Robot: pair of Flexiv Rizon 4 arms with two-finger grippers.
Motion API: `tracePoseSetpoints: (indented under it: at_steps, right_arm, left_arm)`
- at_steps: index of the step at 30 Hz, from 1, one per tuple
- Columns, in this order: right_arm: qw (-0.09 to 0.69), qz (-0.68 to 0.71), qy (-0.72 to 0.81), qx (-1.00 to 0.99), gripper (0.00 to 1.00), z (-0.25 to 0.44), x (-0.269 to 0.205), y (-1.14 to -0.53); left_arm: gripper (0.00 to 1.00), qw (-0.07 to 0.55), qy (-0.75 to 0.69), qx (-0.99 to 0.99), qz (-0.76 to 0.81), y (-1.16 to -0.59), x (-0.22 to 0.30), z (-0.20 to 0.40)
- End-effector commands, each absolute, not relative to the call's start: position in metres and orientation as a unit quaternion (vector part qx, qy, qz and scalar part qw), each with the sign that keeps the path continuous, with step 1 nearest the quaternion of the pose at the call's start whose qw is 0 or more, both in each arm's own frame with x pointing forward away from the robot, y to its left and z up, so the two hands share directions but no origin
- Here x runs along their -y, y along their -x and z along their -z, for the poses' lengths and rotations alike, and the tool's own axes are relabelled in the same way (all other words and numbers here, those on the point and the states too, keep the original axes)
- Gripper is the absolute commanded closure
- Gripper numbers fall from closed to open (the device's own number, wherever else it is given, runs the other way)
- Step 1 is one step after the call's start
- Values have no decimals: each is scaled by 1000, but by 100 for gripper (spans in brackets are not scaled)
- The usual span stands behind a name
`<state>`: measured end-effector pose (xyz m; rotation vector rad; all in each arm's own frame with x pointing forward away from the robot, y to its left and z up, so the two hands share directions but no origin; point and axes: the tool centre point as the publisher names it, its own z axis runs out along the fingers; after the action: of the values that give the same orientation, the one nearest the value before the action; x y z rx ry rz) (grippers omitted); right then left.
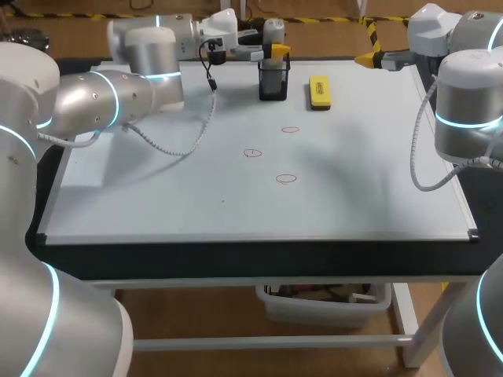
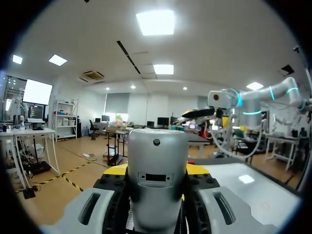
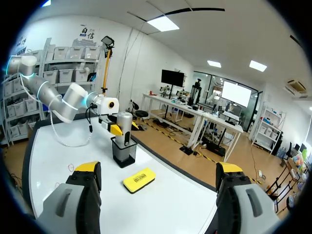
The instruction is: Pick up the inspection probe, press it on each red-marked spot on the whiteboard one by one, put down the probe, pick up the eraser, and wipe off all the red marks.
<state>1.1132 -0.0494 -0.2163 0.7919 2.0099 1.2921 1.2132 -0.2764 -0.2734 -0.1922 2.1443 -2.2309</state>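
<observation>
three red marks (image 1: pixel 252 153), one eraser (image 1: pixel 319 91), one probe (image 1: pixel 273 33) in left pincer (image 1: pixel 277 53).

One probe (image 1: pixel 273 33) and one black holder (image 1: pixel 273 82). One yellow eraser (image 1: pixel 319 91), just right of the holder. Three red marks (image 1: pixel 290 129) on one whiteboard (image 1: pixel 157 204), all nearer the robot than the holder.

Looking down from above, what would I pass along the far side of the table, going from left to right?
First the left arm → black holder with the probe standing in it → yellow eraser → right claw.
</observation>
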Motion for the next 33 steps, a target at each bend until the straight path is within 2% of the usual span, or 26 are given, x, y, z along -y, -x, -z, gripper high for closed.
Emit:
tracePoseSetpoints:
  at_steps: [1,33]
  right_arm:
    - [307,-488,-299,-760,0,216,50,-1114]
    - [307,-488,-299,-760,0,216,50,-1114]
  left_arm:
    - [100,16,55,-690,721,-1220,278,272]
    - [100,30,30,-675,736,-1209,270,196]
